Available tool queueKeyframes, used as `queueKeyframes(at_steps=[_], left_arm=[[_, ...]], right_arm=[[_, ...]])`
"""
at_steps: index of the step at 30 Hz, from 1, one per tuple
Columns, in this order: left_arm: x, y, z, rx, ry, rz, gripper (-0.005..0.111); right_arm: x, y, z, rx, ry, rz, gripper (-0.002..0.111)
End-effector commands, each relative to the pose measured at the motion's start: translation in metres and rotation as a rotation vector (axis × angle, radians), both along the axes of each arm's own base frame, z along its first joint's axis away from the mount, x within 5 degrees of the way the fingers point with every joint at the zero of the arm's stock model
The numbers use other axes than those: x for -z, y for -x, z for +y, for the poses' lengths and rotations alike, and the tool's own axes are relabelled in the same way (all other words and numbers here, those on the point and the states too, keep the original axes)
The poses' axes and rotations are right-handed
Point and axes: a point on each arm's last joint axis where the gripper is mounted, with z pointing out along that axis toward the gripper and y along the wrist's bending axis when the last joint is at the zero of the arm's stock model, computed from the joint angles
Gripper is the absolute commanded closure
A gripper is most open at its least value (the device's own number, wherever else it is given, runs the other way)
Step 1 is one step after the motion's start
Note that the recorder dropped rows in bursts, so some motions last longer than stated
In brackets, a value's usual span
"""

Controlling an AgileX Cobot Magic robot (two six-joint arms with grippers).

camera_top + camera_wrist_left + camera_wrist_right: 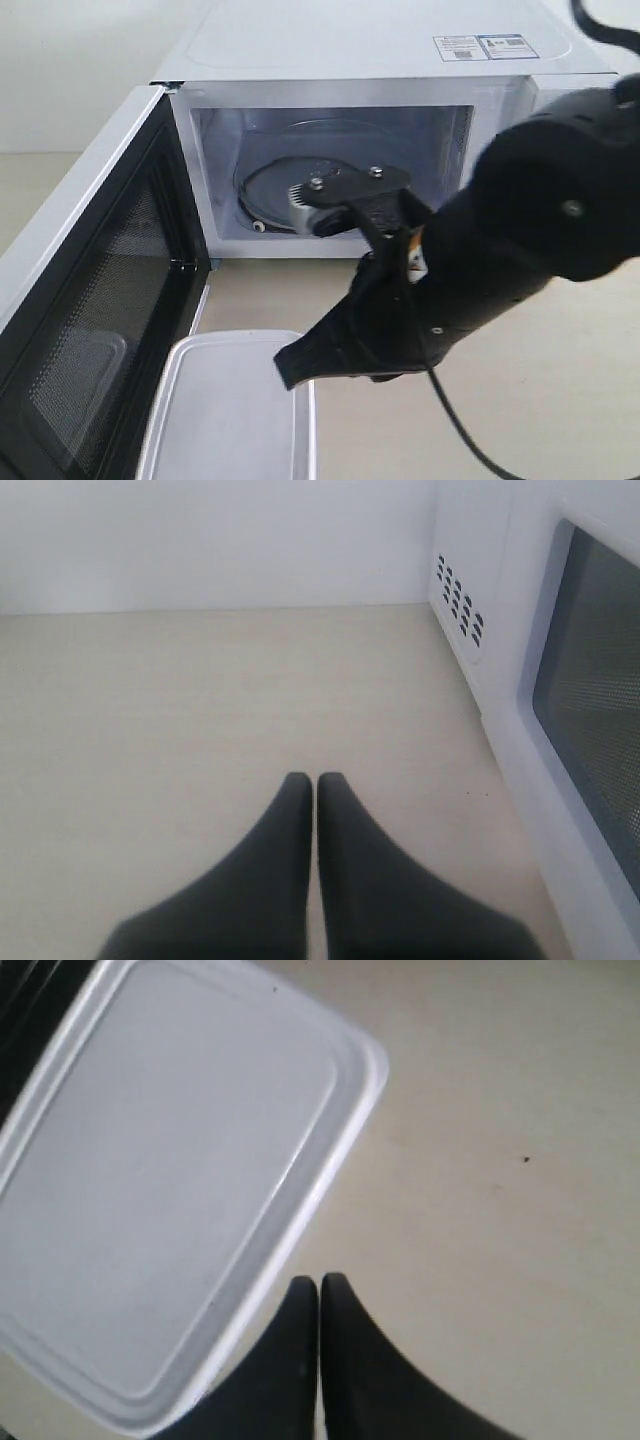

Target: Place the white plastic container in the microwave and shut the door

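White plastic container (235,410) sits on the table (580,380) before the open microwave (380,60), close beside the swung-out door (90,330). Right gripper (290,368), jaws pressed together and empty, hangs just beside its rim. The container lies doorward of it, long axis pointing roughly at the cavity. Right arm is nearer. Left gripper (315,780) is closed too, empty, outside the door.

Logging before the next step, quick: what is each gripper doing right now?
Left gripper: closed, holding nothing.
Right gripper: closed, holding nothing, tips beside the edge of the white plastic container.
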Motion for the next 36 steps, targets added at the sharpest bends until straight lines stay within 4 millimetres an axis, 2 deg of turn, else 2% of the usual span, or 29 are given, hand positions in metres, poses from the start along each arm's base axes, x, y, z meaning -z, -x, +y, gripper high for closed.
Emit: queueKeyframes(at_steps=[1, 8, 11, 12, 14, 18, 24, 28, 31, 32, 36], left_arm=[[0.001, 0.0, 0.0, 0.004, 0.002, -0.003, 0.102], [0.001, 0.0, 0.0, 0.004, 0.002, -0.003, 0.102], [0.001, 0.0, 0.0, 0.004, 0.002, -0.003, 0.102], [0.001, 0.0, 0.0, 0.004, 0.002, -0.003, 0.102], [0.001, 0.0, 0.0, 0.004, 0.002, -0.003, 0.102], [0.001, 0.0, 0.0, 0.004, 0.002, -0.003, 0.102], [0.001, 0.0, 0.0, 0.004, 0.002, -0.003, 0.102], [0.001, 0.0, 0.0, 0.004, 0.002, -0.003, 0.102], [0.001, 0.0, 0.0, 0.004, 0.002, -0.003, 0.102], [0.001, 0.0, 0.0, 0.004, 0.002, -0.003, 0.102], [0.001, 0.0, 0.0, 0.004, 0.002, -0.003, 0.102]], right_arm=[[0.011, 0.0, -0.034, 0.085, -0.077, -0.113, 0.108], [0.033, 0.016, -0.062, 0.077, -0.22, -0.529, 0.108], [0.034, 0.023, -0.071, 0.166, -0.399, -0.697, 0.108], [0.037, 0.027, -0.075, 0.218, -0.467, -0.686, 0.108], [0.042, 0.035, -0.078, 0.255, -0.558, -0.639, 0.108], [0.051, 0.043, -0.077, 0.229, -0.607, -0.499, 0.108], [0.052, 0.043, -0.08, 0.26, -0.797, -0.307, 0.108], [0.07, 0.037, -0.094, 0.386, -0.817, -0.073, 0.108], [0.078, 0.03, -0.094, 0.261, -0.871, 0.17, 0.108], [0.079, 0.022, -0.092, 0.215, -0.894, 0.281, 0.108], [0.082, -0.005, -0.085, 0.223, -0.917, 0.389, 0.108]])
